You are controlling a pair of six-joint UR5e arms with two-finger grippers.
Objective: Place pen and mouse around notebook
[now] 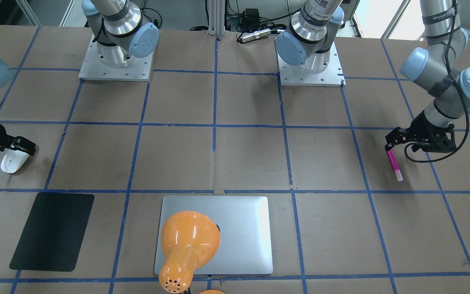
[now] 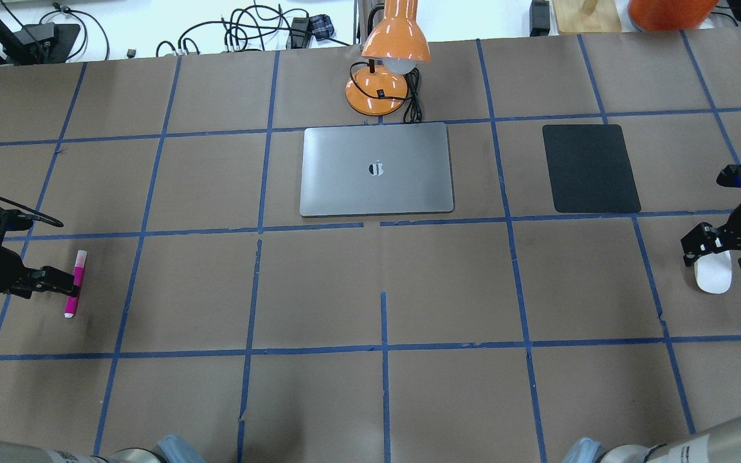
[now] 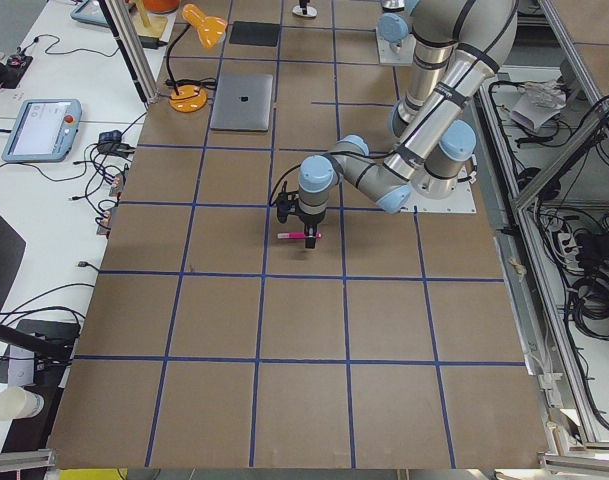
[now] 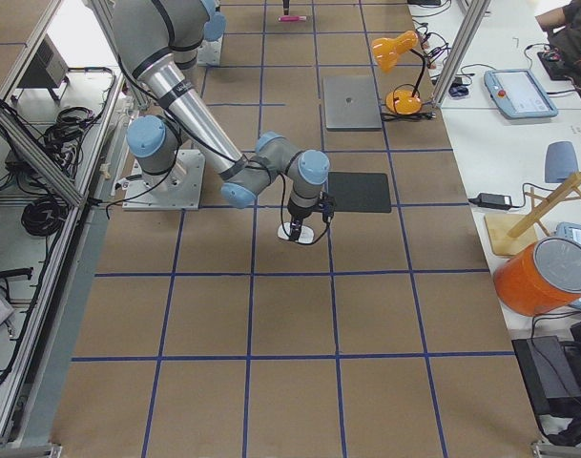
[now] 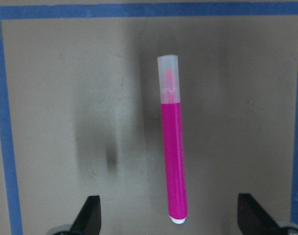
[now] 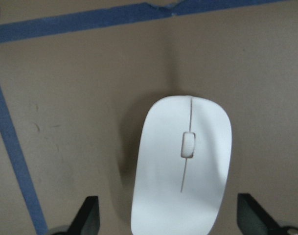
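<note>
The magenta pen (image 5: 173, 161) with a whitish end lies on the brown table at the robot's far left (image 2: 75, 283). My left gripper (image 5: 171, 215) hovers over it, open, a finger on each side and neither touching it. At the far right rests the white mouse (image 6: 183, 166), and my right gripper (image 6: 171, 215) stands open above it, straddling its rear (image 2: 713, 275). The silver-grey notebook (image 2: 377, 168) lies flat at the table's middle far side, away from both grippers. In the front-facing view the lamp partly covers the notebook (image 1: 243, 241).
An orange desk lamp (image 2: 395, 38) stands just behind the notebook, its cord beside the base. A thin black mat (image 2: 590, 168) lies to the notebook's right. Blue tape lines grid the table. Both arm bases (image 1: 116, 61) sit at the near edge.
</note>
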